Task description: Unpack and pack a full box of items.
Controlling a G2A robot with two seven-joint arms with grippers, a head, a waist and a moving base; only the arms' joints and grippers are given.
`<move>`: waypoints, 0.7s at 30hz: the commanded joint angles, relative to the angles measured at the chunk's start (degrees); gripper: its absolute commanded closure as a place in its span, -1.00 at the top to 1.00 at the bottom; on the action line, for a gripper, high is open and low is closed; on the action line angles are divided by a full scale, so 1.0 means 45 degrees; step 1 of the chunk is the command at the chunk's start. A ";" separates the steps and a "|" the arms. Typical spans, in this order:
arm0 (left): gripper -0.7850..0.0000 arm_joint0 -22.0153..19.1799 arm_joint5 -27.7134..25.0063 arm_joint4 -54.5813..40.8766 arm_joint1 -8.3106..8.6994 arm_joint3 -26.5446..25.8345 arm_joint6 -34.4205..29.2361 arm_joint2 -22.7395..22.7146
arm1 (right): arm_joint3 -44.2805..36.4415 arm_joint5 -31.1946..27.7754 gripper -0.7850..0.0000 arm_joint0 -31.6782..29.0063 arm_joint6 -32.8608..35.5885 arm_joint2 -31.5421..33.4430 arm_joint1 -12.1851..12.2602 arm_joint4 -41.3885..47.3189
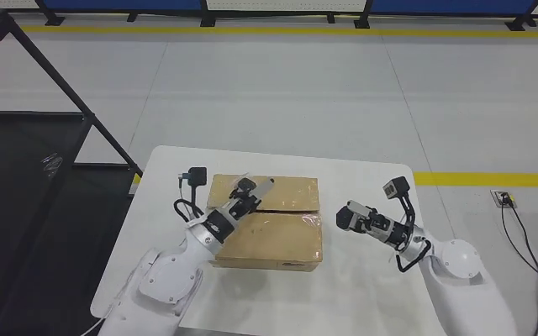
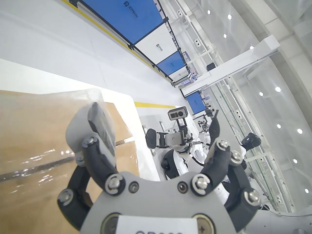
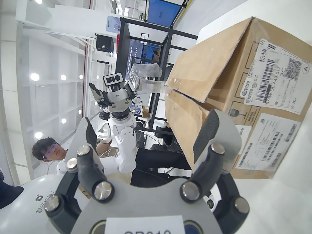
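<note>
Both sets of jaws are standing spread, left gripper over and right gripper beside the stiff, probably heavy box, best gripped at a flap edge.

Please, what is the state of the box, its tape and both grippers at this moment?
Box: flaps shut, resting on the table.
Clear tape: one end lifted off the seam, the rest stuck down.
Left gripper: jaws open, above the box.
Right gripper: jaws open, empty, beside the box.

Ceiling lamps light everything brightly; wrist views curve at the edges.
</note>
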 commanded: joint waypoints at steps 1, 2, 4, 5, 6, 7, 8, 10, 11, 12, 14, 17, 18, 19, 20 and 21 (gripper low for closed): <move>1.00 -0.0200 0.0025 0.0074 -0.0071 0.0225 0.0035 0.0288 | -0.0015 -0.0035 1.00 -0.0147 0.0006 0.0126 0.0042 0.0055; 1.00 -0.0294 0.0031 0.0112 -0.0106 0.0328 0.0074 0.0412 | -0.0012 -0.0048 1.00 -0.0206 0.0028 0.0181 0.0062 0.0083; 1.00 -0.0487 0.0070 0.0170 -0.0175 0.0524 0.0115 0.0641 | 0.0040 -0.0119 1.00 -0.0321 0.0077 0.0305 0.0101 0.0177; 1.00 -0.0578 0.0082 0.0188 -0.0209 0.0617 0.0123 0.0751 | 0.0075 -0.0144 1.00 -0.0370 0.0104 0.0350 0.0119 0.0221; 1.00 -0.0662 0.0094 0.0199 -0.0243 0.0703 0.0134 0.0852 | 0.0114 -0.0169 1.00 -0.0410 0.0115 0.0391 0.0134 0.0270; 1.00 -0.0747 0.0100 0.0219 -0.0275 0.0783 0.0130 0.0951 | 0.0149 -0.0209 1.00 -0.0444 0.0127 0.0429 0.0149 0.0304; 1.00 -0.0824 0.0111 0.0229 -0.0308 0.0869 0.0127 0.1052 | 0.0204 -0.0227 1.00 -0.0479 0.0141 0.0468 0.0166 0.0326; 1.00 -0.0979 0.0136 0.0239 -0.0379 0.1055 0.0157 0.1250 | 0.0274 -0.0292 1.00 -0.0532 0.0176 0.0537 0.0195 0.0407; 1.00 -0.1062 0.0143 0.0250 -0.0416 0.1158 0.0161 0.1360 | 0.0318 -0.0317 1.00 -0.0559 0.0202 0.0570 0.0210 0.0443; 1.00 -0.1146 0.0147 0.0257 -0.0455 0.1266 0.0176 0.1469 | 0.0346 -0.0328 1.00 -0.0573 0.0223 0.0594 0.0223 0.0484; 1.00 -0.1318 0.0148 0.0322 -0.0534 0.1507 0.0203 0.1701 | 0.0417 -0.0377 1.00 -0.0595 0.0257 0.0624 0.0247 0.0534; 1.00 -0.1581 0.0134 0.0364 -0.0667 0.1864 0.0322 0.2040 | 0.0590 -0.0433 1.00 -0.0618 0.0301 0.0630 0.0276 0.0605; 1.00 -0.1655 0.0105 0.0368 -0.0713 0.1964 0.0377 0.2153 | 0.0659 -0.0447 1.00 -0.0630 0.0308 0.0636 0.0287 0.0608; 1.00 -0.1727 0.0077 0.0382 -0.0757 0.2059 0.0455 0.2247 | 0.0719 -0.0471 1.00 -0.0636 0.0325 0.0643 0.0298 0.0623; 1.00 -0.1792 0.0037 0.0366 -0.0805 0.2147 0.0534 0.2351 | 0.0780 -0.0509 1.00 -0.0638 0.0367 0.0658 0.0312 0.0637; 1.00 -0.1862 0.0012 0.0357 -0.0853 0.2246 0.0608 0.2449 | 0.0845 -0.0531 1.00 -0.0645 0.0399 0.0669 0.0323 0.0666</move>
